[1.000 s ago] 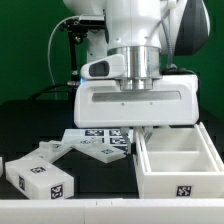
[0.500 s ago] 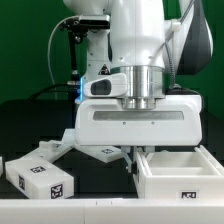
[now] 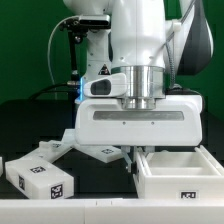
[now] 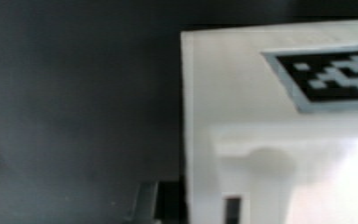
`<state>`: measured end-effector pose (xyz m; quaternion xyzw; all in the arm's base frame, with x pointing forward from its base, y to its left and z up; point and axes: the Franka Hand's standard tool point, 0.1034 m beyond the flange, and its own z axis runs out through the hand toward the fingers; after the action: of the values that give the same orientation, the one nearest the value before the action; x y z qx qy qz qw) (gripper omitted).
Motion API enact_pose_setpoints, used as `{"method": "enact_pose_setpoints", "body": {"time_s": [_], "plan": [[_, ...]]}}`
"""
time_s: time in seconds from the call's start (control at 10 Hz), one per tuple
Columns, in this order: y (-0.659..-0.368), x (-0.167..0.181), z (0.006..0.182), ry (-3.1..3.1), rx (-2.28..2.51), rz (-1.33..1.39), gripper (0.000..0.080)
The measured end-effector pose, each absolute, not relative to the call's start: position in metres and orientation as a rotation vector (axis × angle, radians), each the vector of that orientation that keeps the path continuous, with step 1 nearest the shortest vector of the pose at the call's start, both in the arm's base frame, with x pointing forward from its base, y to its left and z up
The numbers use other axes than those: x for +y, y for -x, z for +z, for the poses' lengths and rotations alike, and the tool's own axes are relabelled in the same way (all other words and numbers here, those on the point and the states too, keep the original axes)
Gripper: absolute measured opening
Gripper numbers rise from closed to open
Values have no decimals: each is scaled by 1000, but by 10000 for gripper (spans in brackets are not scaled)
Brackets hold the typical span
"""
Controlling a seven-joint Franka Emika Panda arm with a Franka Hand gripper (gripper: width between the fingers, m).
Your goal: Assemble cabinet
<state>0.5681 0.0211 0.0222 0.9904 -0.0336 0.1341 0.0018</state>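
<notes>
The cabinet's largest piece is an open white box (image 3: 186, 172) with a tag on its front, at the exterior view's right. A smaller white tagged box piece (image 3: 38, 176) lies at the exterior view's left. My gripper (image 3: 133, 159) hangs low, shut, with the open box's left wall held between its fingertips. In the wrist view a white cabinet panel (image 4: 265, 120) with a black-and-white tag (image 4: 343, 76) fills the frame beside the dark table. My gripper (image 4: 194, 205) shows only as a dark blurred edge against that panel.
The marker board (image 3: 103, 152) lies on the black table behind my hand, mostly hidden by it. A slim white piece (image 3: 62, 148) rests between the marker board and the small box. A green wall stands behind the arm.
From one second ago to half a second ago my hand came down with the open box, and the box now sits lower in the exterior view. Nothing has moved since.
</notes>
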Motion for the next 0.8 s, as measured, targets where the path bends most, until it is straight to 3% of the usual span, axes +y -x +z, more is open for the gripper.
{"method": "enact_pose_setpoints", "body": {"time_s": [0.3, 0.4, 0.7, 0.8], "plan": [[-567, 21, 22, -3111, -103, 413, 32], [-567, 21, 22, -3111, -103, 413, 128], [-571, 31, 35, -3122, -87, 441, 598], [-571, 38, 42, -3130, -74, 448, 598]]}}
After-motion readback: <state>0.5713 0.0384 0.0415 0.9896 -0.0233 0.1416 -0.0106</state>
